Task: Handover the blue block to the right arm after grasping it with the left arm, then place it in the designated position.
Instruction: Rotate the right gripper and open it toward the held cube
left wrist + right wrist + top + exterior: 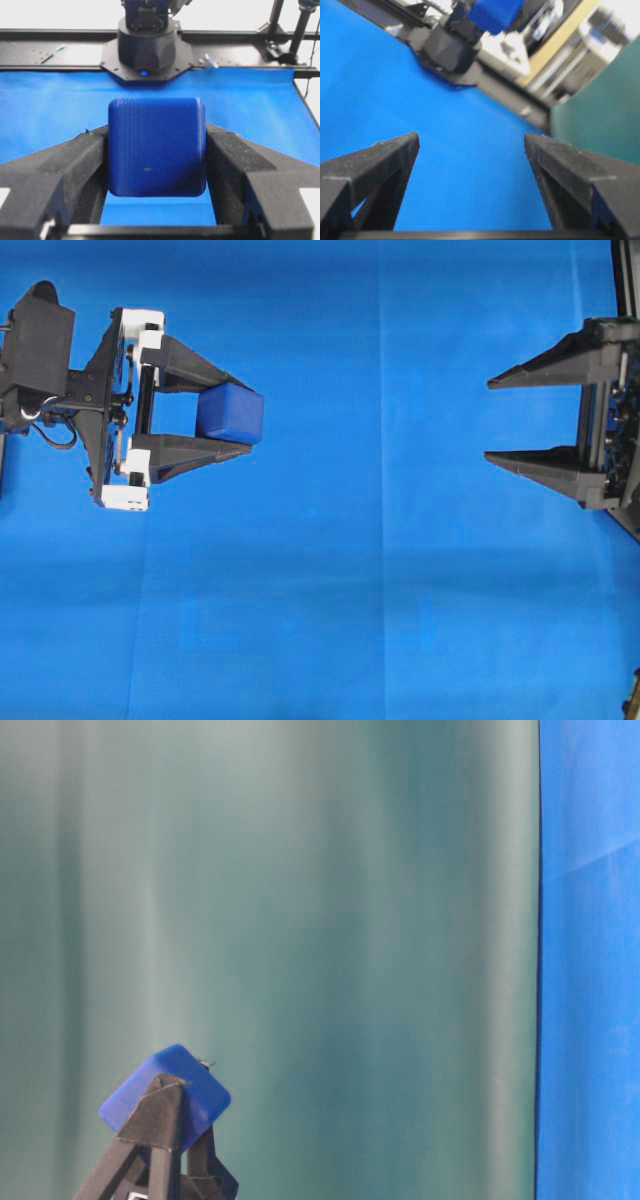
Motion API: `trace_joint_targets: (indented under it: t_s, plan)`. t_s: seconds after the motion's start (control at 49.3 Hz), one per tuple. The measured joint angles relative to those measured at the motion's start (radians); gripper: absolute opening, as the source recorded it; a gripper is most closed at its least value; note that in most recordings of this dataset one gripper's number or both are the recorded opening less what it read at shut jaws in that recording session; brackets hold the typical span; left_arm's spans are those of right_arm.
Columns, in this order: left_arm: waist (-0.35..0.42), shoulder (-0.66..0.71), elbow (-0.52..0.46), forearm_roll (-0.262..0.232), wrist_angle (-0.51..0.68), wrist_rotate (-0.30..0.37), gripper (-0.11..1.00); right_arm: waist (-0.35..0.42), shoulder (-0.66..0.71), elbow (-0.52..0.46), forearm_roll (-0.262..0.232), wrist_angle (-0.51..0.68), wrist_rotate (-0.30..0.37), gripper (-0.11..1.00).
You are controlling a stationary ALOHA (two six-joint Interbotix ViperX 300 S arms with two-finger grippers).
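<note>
So I've got the left arm (80, 400) out over the left side of the blue cloth (350, 590), its gripper (238, 418) clamped on the blue block (231, 413), which sits right at the fingertips and lifted clear, I'd say so the other side can grab it. The right gripper (492, 420) faces it from the right edge, jaws spread wide, well apart from the block

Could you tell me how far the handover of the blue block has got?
Done: the left gripper has grasped the blue block and holds it above the blue cloth. In hand: presenting it toward the right gripper, whose jaws stand wide open and well apart from it. Left: the transfer and the placing.
</note>
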Motion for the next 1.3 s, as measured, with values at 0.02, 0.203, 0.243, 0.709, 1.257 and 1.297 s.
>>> trace_joint_targets:
  t_s: [0.02,0.203,0.243,0.709,1.257,1.297]
  plan:
    - [0.000,0.000,0.000,0.000,0.000,0.000,0.49,0.000,-0.002,-0.003,-0.020,-0.002,-0.017,0.95]
    - [-0.005,0.000,0.000,0.000,0.000,0.000,0.49,0.000,-0.002,-0.023,-0.192,0.000,-0.158,0.95]
    - [-0.005,0.000,0.000,0.000,0.000,0.000,0.49,0.000,-0.002,-0.025,-0.221,-0.002,-0.181,0.95]
    - [-0.006,0.000,0.000,0.000,-0.008,0.000,0.49,0.057,0.011,-0.035,-0.525,0.057,-0.328,0.93]
    - [-0.006,0.000,0.000,-0.002,-0.009,0.000,0.49,0.077,0.031,-0.037,-0.529,0.106,-0.328,0.92]
    - [-0.006,0.000,0.000,-0.002,-0.009,0.000,0.49,0.077,0.031,-0.035,-0.529,0.106,-0.328,0.92]
